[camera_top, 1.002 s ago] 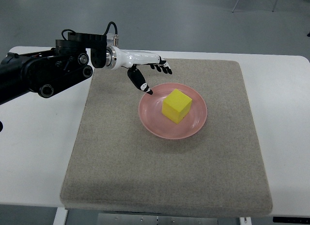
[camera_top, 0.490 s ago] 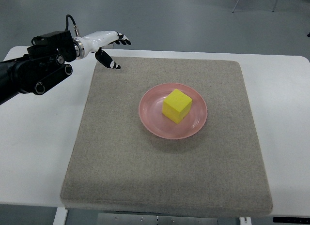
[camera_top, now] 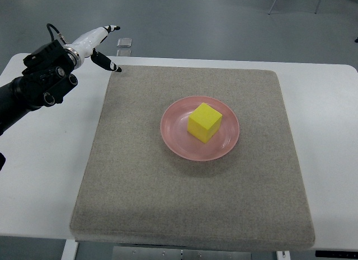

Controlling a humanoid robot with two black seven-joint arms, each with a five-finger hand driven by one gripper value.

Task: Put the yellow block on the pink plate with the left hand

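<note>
1. The left hand (camera_top: 96,41) is above the far left corner of the table (camera_top: 39,159), and it holds nothing.
2. Its fingers (camera_top: 105,61) are stretched out and relaxed; one dark-tipped finger points down toward the far left corner of the grey mat (camera_top: 140,198), and another one points away over the far edge of the table.
3. The white hand is joined to a black arm (camera_top: 33,86), which comes in from the left edge of the picture and lies over the left side of the table.
4. The hand is well apart from the plate and from the block; bare mat is between them.
5. The grey mat covers most of the white table, and its edges run nearly parallel to the table edges.
6. The pink plate (camera_top: 173,138) lies flat on the mat, a little toward the far side and a little right of the middle of the mat.
7. The yellow block (camera_top: 204,122) rests on the pink plate, about in its middle, with one corner turned toward the near edge of the table.
8. Beyond the far edge of the table, on the grey floor, there is a small grey object (camera_top: 124,43), just beside the hand in the picture; I cannot tell what it is.
9. The right hand does not show in the picture.
</note>
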